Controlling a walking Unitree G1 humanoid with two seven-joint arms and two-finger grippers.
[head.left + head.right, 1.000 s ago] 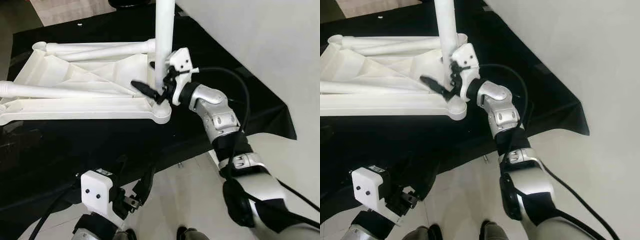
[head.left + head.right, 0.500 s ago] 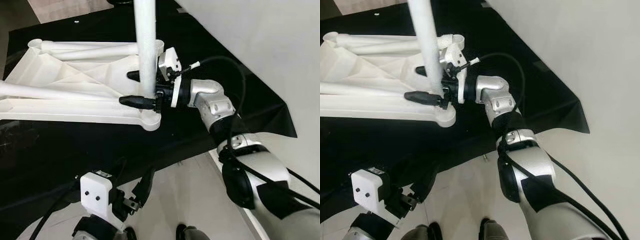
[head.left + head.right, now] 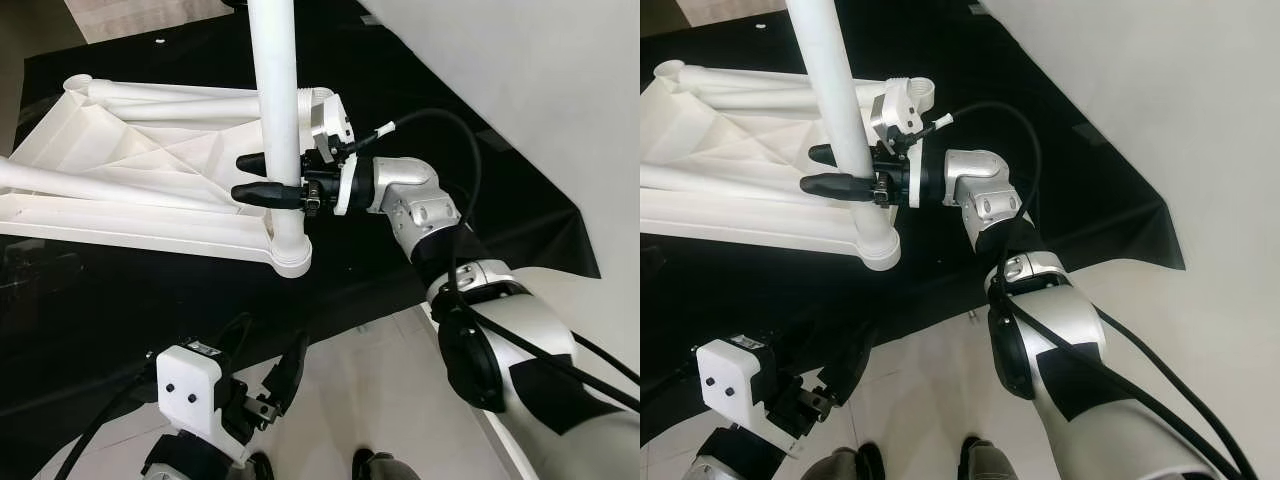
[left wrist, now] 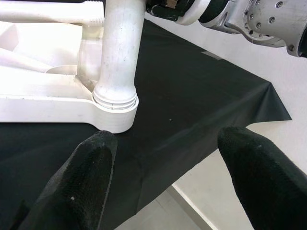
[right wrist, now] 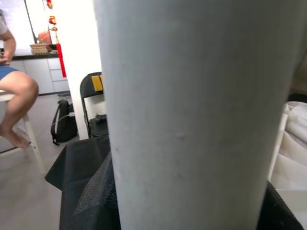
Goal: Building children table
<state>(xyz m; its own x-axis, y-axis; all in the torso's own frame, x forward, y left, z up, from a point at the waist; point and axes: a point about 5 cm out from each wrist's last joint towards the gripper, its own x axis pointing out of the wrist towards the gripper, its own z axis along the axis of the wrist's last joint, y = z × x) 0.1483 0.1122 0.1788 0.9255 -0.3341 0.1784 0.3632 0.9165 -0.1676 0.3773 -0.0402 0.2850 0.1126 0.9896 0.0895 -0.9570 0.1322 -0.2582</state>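
Left eye view: our right gripper, rolled level since before, clamps the table leg, apparently screwing it into the tabletop's five-o'clock corner; left gripper idles open.

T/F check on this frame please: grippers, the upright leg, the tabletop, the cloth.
1. The right gripper is clamped around the upright white plastic table leg. True.
2. The left gripper holds a leg. False: it hangs low with its fingers open on nothing.
3. The upright leg stands in a corner socket of the upside-down white plastic tabletop. True.
4. The tabletop lies on bare tile. False: it lies on a black cloth.
5. Other white legs lie flat on the tabletop. True.
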